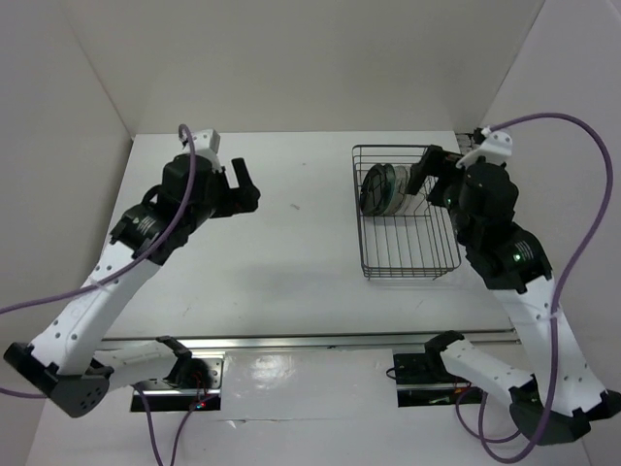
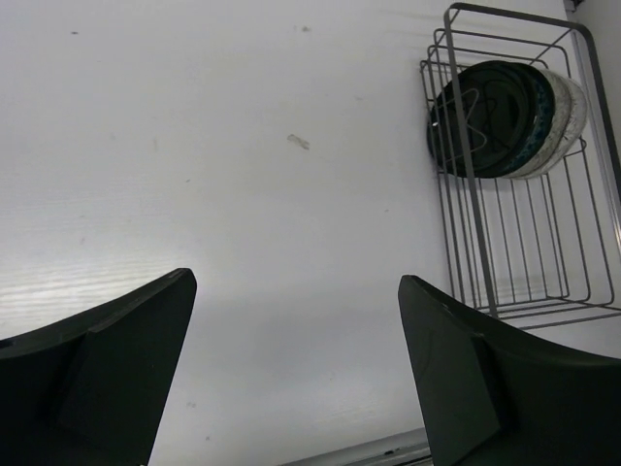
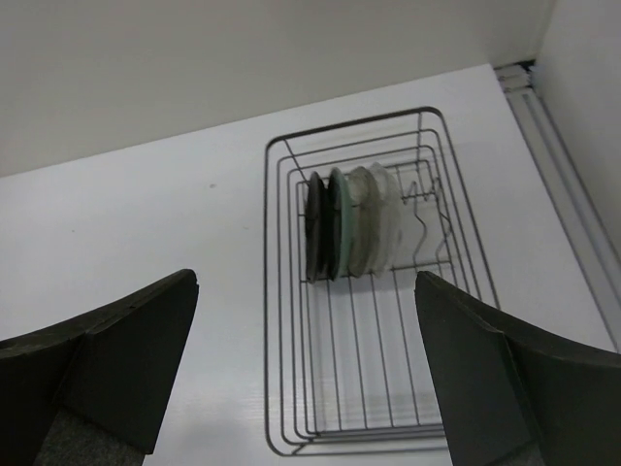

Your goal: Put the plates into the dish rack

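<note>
The dark wire dish rack (image 1: 360, 223) stands on the table's right side. All four plates (image 1: 380, 189) stand upright in a row at its far end. In the right wrist view these are the black plate (image 3: 313, 228), the blue-green plate (image 3: 337, 223) and two clear glass plates (image 3: 376, 216). My right gripper (image 1: 425, 170) hovers above the rack's far right side, open and empty (image 3: 307, 282). My left gripper (image 1: 247, 189) is open and empty (image 2: 296, 282) above the bare table, well left of the rack (image 2: 464, 146). The plates also show in the left wrist view (image 2: 505, 121).
White walls enclose the table at the back and both sides. The rack's near half (image 3: 388, 369) holds no plates. A metal rail (image 1: 310, 340) runs along the table's near edge between the arm bases.
</note>
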Motion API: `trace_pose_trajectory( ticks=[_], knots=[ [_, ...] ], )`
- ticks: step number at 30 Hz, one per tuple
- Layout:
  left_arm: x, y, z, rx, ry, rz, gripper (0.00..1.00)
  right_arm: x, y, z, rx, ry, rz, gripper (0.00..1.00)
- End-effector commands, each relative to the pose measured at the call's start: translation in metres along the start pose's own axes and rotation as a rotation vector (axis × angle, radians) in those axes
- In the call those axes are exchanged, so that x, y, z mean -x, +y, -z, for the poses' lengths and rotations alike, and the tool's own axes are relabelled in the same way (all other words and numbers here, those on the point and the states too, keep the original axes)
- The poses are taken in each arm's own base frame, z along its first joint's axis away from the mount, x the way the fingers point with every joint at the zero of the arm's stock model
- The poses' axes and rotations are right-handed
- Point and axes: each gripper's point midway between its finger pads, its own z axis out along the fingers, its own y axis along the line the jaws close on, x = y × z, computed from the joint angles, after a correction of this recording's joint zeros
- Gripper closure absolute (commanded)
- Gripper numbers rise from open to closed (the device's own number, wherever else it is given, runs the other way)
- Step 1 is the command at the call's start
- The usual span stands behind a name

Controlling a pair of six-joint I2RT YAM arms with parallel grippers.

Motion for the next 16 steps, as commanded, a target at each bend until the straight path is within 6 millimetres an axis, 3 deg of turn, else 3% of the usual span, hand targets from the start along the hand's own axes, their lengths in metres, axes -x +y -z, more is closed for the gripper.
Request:
trace_pose_trajectory(
  ticks=[1, 3, 7, 16],
  knots=[
    [0.007, 0.029, 0.041, 0.09, -0.044, -0.069, 0.01, -0.027, -0.037, 0.019, -0.148, 0.08, 0.045, 0.0],
    [0.006, 0.038, 0.052, 0.111, -0.054, -0.078, 0.01, -0.029, -0.046, 0.026, -0.177, 0.087, 0.056, 0.0],
    [0.009, 0.054, 0.075, 0.149, -0.098, -0.089, 0.01, -0.014, -0.058, 0.045, -0.206, 0.042, 0.051, 0.0],
    [0.005, 0.063, 0.082, 0.171, -0.101, -0.101, 0.01, -0.01, -0.06, 0.047, -0.231, 0.018, 0.054, 0.0]
  ],
)
